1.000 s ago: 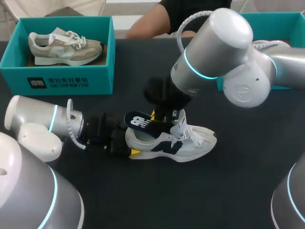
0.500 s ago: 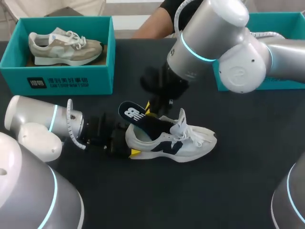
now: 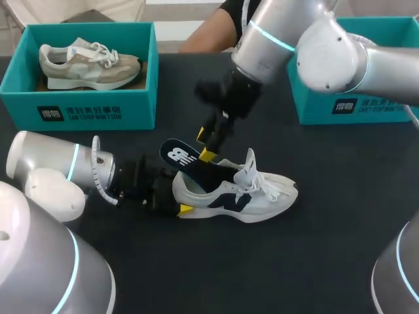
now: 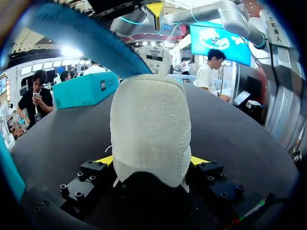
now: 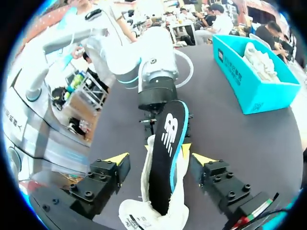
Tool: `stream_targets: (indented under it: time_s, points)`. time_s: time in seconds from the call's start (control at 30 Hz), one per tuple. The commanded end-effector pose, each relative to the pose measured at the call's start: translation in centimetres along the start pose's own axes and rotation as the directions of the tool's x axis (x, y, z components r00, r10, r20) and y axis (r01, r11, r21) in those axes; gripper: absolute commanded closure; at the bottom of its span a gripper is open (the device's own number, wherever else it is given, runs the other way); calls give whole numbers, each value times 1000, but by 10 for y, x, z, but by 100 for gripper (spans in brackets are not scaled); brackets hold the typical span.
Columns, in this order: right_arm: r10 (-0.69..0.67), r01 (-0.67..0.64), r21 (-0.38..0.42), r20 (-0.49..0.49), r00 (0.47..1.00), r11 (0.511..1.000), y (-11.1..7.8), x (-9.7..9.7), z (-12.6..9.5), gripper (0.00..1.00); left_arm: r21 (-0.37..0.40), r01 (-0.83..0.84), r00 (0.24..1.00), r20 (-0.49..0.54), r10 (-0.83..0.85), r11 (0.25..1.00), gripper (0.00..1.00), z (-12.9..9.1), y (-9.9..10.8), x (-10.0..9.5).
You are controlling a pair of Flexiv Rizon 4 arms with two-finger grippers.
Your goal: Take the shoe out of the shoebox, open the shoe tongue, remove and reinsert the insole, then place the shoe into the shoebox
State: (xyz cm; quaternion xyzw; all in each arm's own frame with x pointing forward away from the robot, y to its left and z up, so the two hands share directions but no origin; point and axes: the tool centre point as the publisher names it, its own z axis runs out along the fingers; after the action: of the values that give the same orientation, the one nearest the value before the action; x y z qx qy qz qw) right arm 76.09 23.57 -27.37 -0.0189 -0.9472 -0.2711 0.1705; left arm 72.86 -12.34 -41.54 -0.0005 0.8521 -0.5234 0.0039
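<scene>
A white shoe [image 3: 239,195] with a navy logo lies on its sole mid-table. My left gripper [image 3: 178,197] is shut on its heel [image 4: 149,129], a yellow fingertip [image 4: 199,159] pressing on each side. The dark insole [image 3: 188,162] sticks up out of the shoe's opening, slanting back over the heel. Just above it hangs my right gripper [image 3: 205,144], open. In the right wrist view the insole [image 5: 168,143] runs between the spread fingers of the right gripper [image 5: 159,159] without touching either one.
A teal shoebox [image 3: 78,111] at the back left holds a beige shoe [image 3: 90,64]. A second teal shoebox [image 3: 340,108] stands at the back right, behind my right arm. Bare dark tabletop lies in front of and to the right of the white shoe.
My right gripper opened, let go of the insole and rose up and back. The insole was drawn further out of the shoe and now stays propped there. The left arm kept still.
</scene>
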Motion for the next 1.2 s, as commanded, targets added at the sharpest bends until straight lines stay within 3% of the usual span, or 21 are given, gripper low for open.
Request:
stream_targets:
  time_s: [0.03, 0.1, 0.13, 0.2, 0.63, 0.87, 1.0, 1.03, 1.07, 1.1, 1.2]
  points:
    - [33, -37, -66, -71, 997, 997, -6, -5, 9, 31, 1, 0, 1000, 5, 0, 1000, 100, 2, 4, 3]
    - [67, -72, -64, -79, 995, 995, -7, -3, 11, 41, 1, 0, 1000, 5, 0, 1000, 100, 2, 4, 3]
    - [80, -86, -75, -80, 994, 994, -8, -2, 12, 36, 1, 0, 1000, 5, 0, 1000, 100, 2, 4, 3]
    - [82, -88, -92, -61, 995, 992, -7, 1, 9, 0, 1, 0, 1000, 5, 0, 1000, 100, 2, 4, 3]
    - [82, -88, -92, -61, 995, 992, -7, 1, 9, 0, 1, 0, 1000, 5, 0, 1000, 100, 2, 4, 3]
    - [166, -179, -88, -138, 976, 980, -8, 3, 15, 0, 1, 0, 1000, 5, 0, 1000, 100, 2, 4, 3]
    - [159, -171, -90, -134, 978, 981, -8, 4, 18, 0, 1, 0, 1000, 5, 0, 1000, 100, 2, 4, 3]
    - [161, -175, -93, -143, 977, 980, -9, 4, 21, 10, 1, 0, 1000, 5, 0, 1000, 100, 2, 4, 3]
    - [163, -178, -92, -151, 975, 980, -11, 2, 25, 37, 1, 0, 1000, 5, 0, 1000, 100, 2, 4, 3]
    - [167, -183, -97, -157, 973, 978, -12, 0, 28, 49, 1, 0, 1000, 5, 0, 1000, 100, 2, 4, 3]
    - [166, -187, -101, -182, 969, 977, -12, -4, 34, 53, 1, 0, 1000, 5, 0, 1000, 100, 2, 4, 3]
